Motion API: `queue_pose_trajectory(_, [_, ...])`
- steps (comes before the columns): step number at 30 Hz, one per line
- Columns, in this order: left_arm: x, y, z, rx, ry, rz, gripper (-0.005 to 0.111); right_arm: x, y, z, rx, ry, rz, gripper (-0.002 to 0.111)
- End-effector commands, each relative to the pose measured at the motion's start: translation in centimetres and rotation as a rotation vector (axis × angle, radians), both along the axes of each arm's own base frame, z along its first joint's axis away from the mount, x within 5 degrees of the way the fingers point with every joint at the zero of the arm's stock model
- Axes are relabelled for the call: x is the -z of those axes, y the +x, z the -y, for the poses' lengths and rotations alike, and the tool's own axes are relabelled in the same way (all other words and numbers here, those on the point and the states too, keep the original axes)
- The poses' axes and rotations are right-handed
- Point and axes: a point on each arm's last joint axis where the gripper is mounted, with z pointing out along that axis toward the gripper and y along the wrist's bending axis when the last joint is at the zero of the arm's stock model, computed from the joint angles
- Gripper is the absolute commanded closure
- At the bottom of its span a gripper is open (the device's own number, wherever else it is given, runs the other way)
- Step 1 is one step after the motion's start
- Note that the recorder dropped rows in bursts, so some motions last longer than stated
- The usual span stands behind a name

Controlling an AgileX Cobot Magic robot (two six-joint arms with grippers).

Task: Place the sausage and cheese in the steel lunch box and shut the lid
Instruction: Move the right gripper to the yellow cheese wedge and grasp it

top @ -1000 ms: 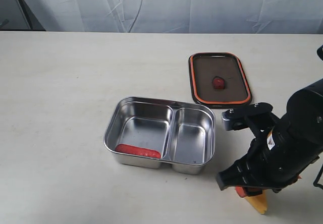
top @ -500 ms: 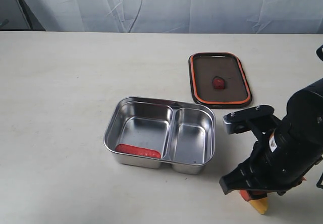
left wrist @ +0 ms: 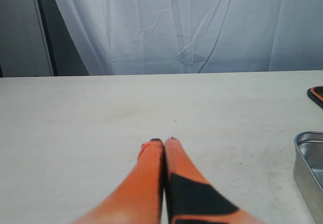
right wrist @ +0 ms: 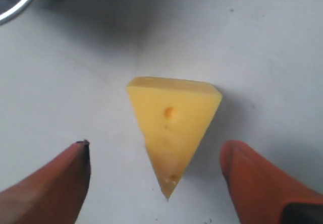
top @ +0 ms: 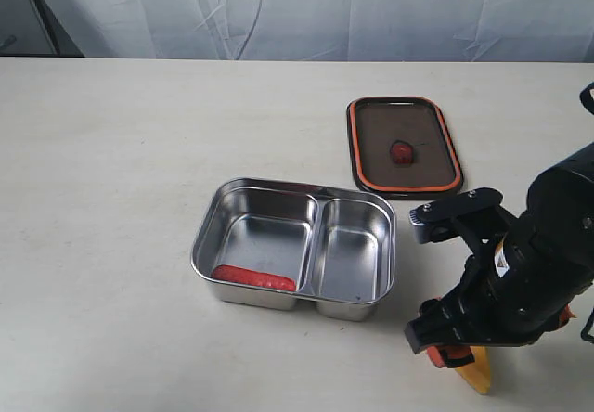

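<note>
Left gripper (left wrist: 164,147) pressed shut, empty, idle over the table (left wrist: 75,123). Centre: sausage (top: 252,278) lies in the left compartment of the steel lunch box (top: 269,184); lid (top: 405,145) rests flat at upper right, keeping the box open for loading. Lower right: right gripper (top: 455,356) spread wide astride the cheese (top: 476,375), not touching it, apparently lined up to pinch.

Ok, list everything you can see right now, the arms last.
table: one, off-white, under everything.
curtain: one, white, behind the table.
steel lunch box: one, silver, mid-table, open.
lid: one, dark with orange rim, flat on the table beyond the box.
sausage: one, red, in the box's larger compartment.
cheese: one, yellow, on the table right of the box.
left end effector: one, orange, shut, empty.
right end effector: one, orange, open, astride the cheese.
</note>
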Motion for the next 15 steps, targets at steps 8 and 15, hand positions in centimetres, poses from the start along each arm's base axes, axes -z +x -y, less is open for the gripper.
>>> queue_pose_trajectory(8, [0.0,0.0,0.0,0.0,-0.006,0.013,0.107,2.9,1.1,-0.5,-0.009,-0.03,-0.025,0.037])
queue_pose_trajectory(15, [0.0,0.0,0.0,0.0,-0.006,0.013,0.107,4.0,1.5,-0.8,-0.004,-0.031,-0.026,0.041])
